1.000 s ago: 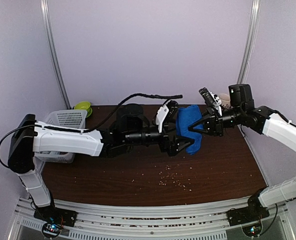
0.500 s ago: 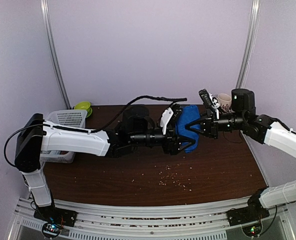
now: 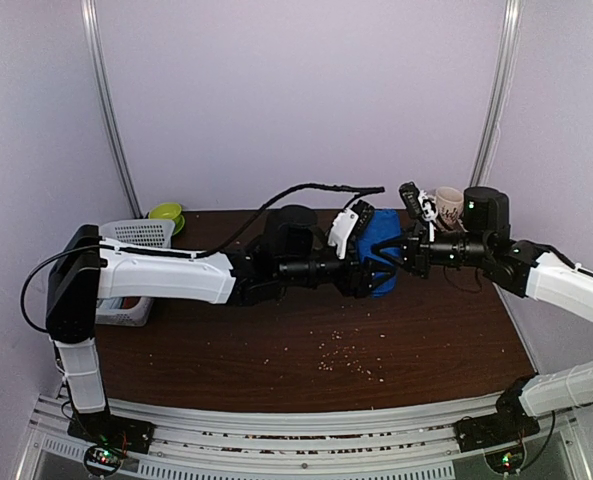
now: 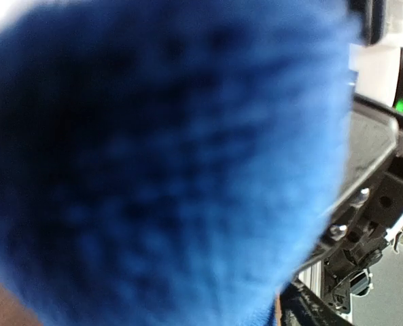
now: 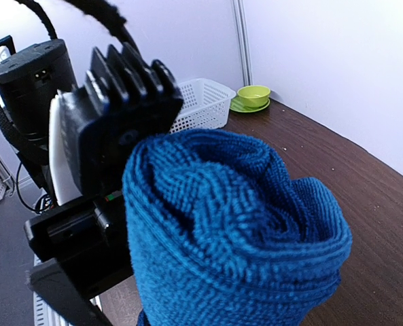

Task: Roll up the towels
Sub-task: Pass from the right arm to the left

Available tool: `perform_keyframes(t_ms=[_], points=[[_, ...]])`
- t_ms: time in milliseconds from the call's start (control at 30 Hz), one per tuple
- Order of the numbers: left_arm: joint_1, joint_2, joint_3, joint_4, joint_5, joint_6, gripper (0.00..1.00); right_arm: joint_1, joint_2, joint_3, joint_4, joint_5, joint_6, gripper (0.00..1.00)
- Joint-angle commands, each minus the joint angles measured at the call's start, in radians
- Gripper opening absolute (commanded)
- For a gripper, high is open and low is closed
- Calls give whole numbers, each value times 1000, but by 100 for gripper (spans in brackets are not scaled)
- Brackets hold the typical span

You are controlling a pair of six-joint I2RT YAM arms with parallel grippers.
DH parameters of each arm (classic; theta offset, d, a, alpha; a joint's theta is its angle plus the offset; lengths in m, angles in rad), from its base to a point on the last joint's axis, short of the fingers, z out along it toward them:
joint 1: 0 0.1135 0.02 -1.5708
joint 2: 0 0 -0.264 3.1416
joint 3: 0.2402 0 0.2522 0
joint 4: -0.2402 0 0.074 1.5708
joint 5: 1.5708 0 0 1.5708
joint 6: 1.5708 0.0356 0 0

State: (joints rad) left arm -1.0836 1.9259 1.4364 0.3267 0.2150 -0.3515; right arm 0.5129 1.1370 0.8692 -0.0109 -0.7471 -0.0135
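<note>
STEP: you are rolling the blue towel (image 3: 381, 262); the coil looks formed and is held up at 1 o'clock above the table (image 3: 276, 345) | LEFT gripper (image 3: 364, 268): jaws wide, clasping the roll | RIGHT gripper (image 3: 404, 252): narrow, pinching the roll's far end | NEXT: snug the coil, then lower it so it doesn't spring open

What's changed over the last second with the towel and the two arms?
The left gripper pushed right and back against the blue towel, which kept much the same bunched shape. The right gripper kept its pinch on the towel while its wrist swung clear of the mug. Basket, green bowl and crumbs stayed put.
</note>
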Motion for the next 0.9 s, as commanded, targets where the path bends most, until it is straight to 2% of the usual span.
perform_keyframes(t_ms=[0, 167, 300, 567, 667, 733, 767, 867], points=[[-3, -21, 14, 55, 21, -8, 79, 3, -10, -18, 39, 75, 3, 0], [-4, -16, 29, 46, -14, -22, 81, 3, -15, -20, 49, 102, 21, 0], [-4, 48, 103, -28, -38, -34, 76, 3, -18, -22, 60, 107, 47, 0], [-6, 82, 132, -64, -103, -47, 41, 3, -3, -24, 61, 154, 56, 0], [-7, 83, 144, -88, -118, -42, 15, 3, 3, -24, 60, 162, 55, 1], [-7, 85, 157, -113, -118, -39, 0, 2, 4, -19, 54, 161, 55, 9], [-7, 84, 162, -132, -121, -38, 0, 1, 4, -13, 48, 161, 54, 15], [-6, 61, 146, -180, -141, -41, 0, -10, -8, -1, 28, 170, 56, 45]])
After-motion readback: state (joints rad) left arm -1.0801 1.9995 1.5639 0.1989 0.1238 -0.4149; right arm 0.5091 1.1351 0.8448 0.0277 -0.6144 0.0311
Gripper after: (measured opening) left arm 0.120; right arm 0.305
